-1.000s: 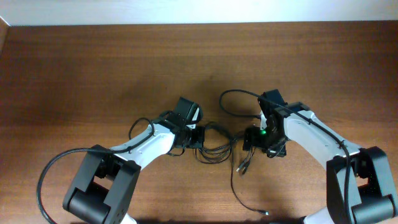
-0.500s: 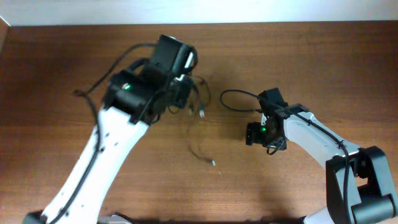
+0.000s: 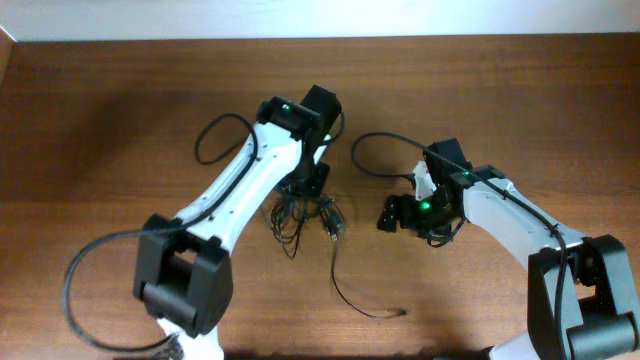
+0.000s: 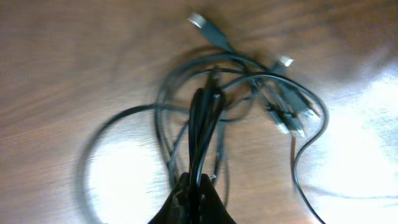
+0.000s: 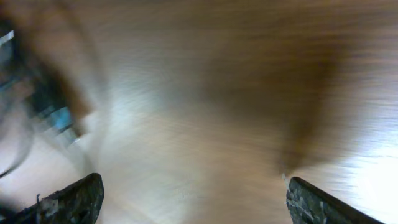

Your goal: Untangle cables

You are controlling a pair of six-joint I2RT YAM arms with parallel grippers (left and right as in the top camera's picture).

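Cables [image 3: 298,215] sit in one loose black knot near the middle of the worktop [image 3: 120,120], directly under the left claw [image 4: 194,186]. That claw is clamped tight on a pinch of several strands at once, and the rest of the knot spreads away from it in loops. A cluster of plugs [image 4: 285,121] sits to one side. One long tail [image 3: 350,295] runs out of the knot toward the near edge and lies flat on the wood. Whether the lower loops rest on the worktop or hang just clear of it I cannot tell.

These cords look light, thin and limp. They should bend wherever they are pulled, and a hard tug would likely tighten the tangle. The smooth jackets may slide through a pinch. The plugs are the firmest parts, so a single strand just behind a plug seems the best hold.

The right claw [image 3: 388,214] is spread wide and carries nothing. It sits beside the knot on its right, apart from it, with only blurred worktop between its fingertips [image 5: 81,198]
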